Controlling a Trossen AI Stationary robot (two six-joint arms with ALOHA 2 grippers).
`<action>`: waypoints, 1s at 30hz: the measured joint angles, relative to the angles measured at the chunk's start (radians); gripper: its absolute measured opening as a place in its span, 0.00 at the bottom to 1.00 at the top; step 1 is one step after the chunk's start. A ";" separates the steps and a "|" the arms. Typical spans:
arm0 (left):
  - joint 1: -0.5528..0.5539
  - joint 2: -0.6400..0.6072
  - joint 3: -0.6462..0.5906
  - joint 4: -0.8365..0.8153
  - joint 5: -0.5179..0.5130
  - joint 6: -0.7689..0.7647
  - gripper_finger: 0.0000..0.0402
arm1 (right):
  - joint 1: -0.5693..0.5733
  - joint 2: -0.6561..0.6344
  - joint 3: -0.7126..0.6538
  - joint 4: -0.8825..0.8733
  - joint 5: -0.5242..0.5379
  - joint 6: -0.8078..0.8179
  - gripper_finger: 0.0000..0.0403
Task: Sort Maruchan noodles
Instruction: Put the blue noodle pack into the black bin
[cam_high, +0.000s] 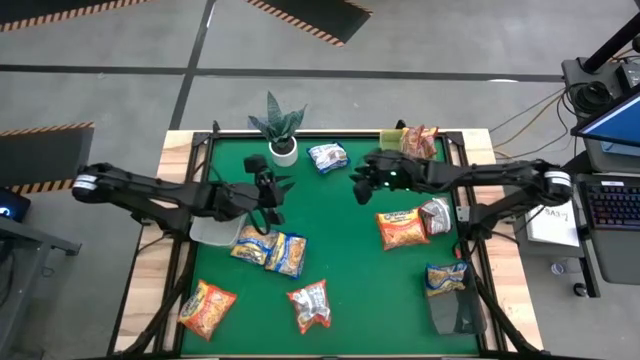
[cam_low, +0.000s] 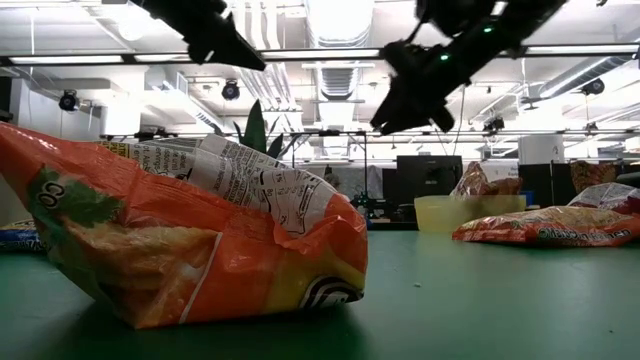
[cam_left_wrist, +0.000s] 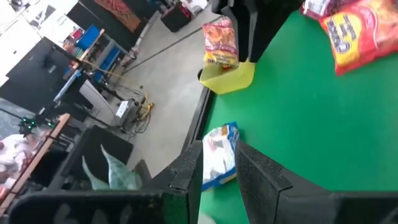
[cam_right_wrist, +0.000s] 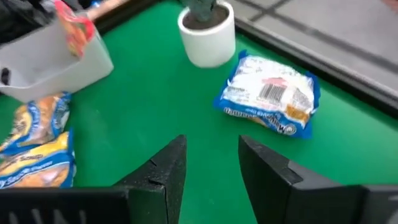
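Several Maruchan packets lie flat on the green mat. A blue-white one is near the far edge. An orange one and a red-silver one lie at the right. Two yellow-blue ones are left of centre, and more lie along the near edge. My right gripper hovers open just right of the blue-white packet. My left gripper hovers open and empty near the plant.
A potted plant in a white pot stands beside the blue-white packet. A lime-green tray at the far right holds orange packets. A clear bin sits at the left and another at the near right.
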 joint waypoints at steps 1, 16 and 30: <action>0.000 -0.010 -0.003 -0.019 0.000 -0.002 0.19 | -0.005 0.025 0.031 -0.031 -0.001 0.006 0.35; 0.000 -0.147 -0.088 -0.131 -0.114 -0.025 0.19 | -0.047 0.459 0.525 -0.302 0.008 -0.204 0.76; 0.000 -0.208 -0.101 -0.216 -0.115 -0.104 0.19 | -0.062 0.729 0.582 -0.329 0.222 -0.770 0.81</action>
